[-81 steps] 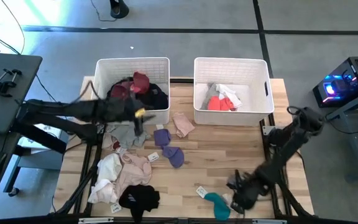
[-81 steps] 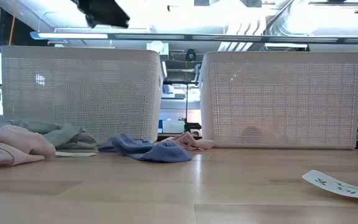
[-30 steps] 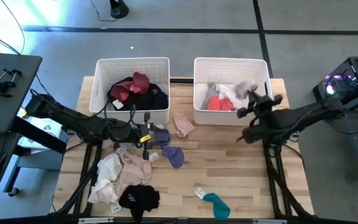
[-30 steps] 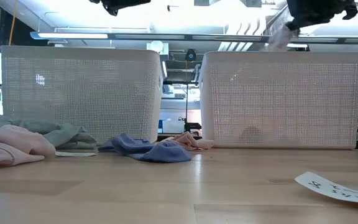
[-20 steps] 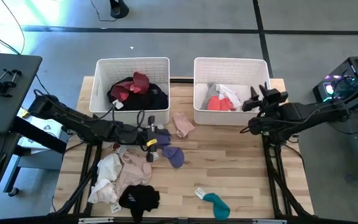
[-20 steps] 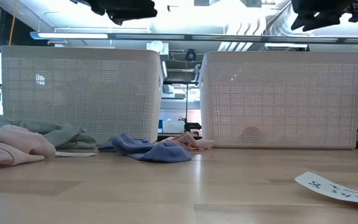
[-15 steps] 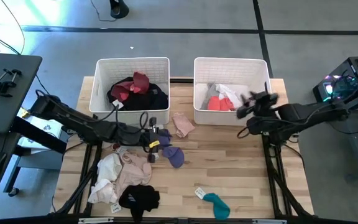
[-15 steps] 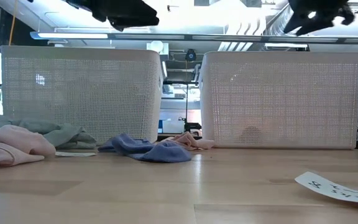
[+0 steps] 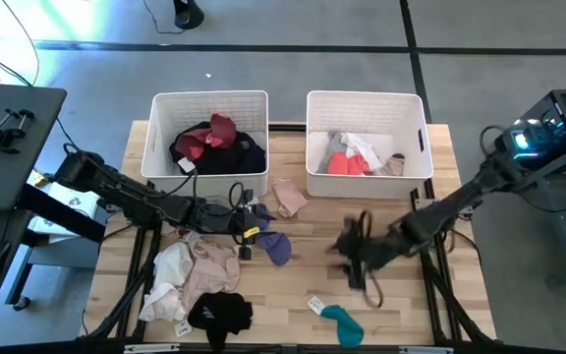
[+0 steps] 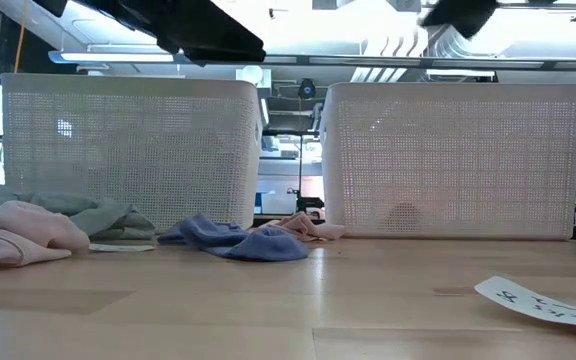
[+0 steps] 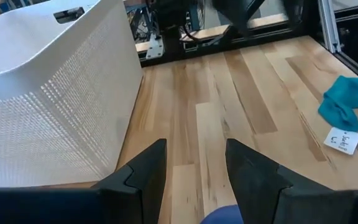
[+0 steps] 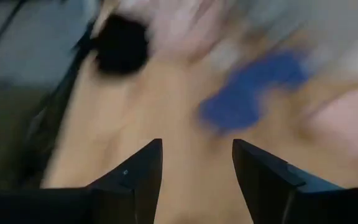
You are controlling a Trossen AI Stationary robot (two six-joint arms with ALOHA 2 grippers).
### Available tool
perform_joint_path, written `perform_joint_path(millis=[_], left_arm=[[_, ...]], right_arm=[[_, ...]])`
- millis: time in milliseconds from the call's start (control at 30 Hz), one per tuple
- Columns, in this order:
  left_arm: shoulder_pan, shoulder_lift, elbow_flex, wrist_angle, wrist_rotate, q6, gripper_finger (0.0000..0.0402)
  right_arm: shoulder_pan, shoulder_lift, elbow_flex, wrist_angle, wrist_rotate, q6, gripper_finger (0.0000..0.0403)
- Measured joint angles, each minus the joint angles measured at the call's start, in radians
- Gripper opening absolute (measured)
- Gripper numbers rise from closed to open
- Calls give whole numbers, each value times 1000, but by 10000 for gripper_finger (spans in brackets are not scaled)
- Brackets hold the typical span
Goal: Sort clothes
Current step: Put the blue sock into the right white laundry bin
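Near the table's (image 9: 440, 147) middle, my left gripper (image 9: 247, 218) hangs parted and empty above the lavender socks (image 9: 268, 239); my right gripper (image 9: 354, 258), also parted, sweeps nearby. If we descended together, we might collide.

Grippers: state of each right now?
Left end effector: open, holding nothing, over the lavender sock near the left bin.
Right end effector: open, empty, above mid-table.
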Motion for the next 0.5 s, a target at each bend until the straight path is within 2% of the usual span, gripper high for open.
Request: perform_joint_path(millis=[133,200,367,500], left_arm=[[0,5,0,-2,0,0,152],[0,4,0,0,0,-7,152],[0,4,0,22,0,-8,152],[0,4,0,30,0,6,152]], right_arm=[[64,151,0,23,-280,222,183],[103,231,0,73,-375,305,183],[163,394,-1,207,-497,462,183],[175,472,-1,210,-484,516,180]])
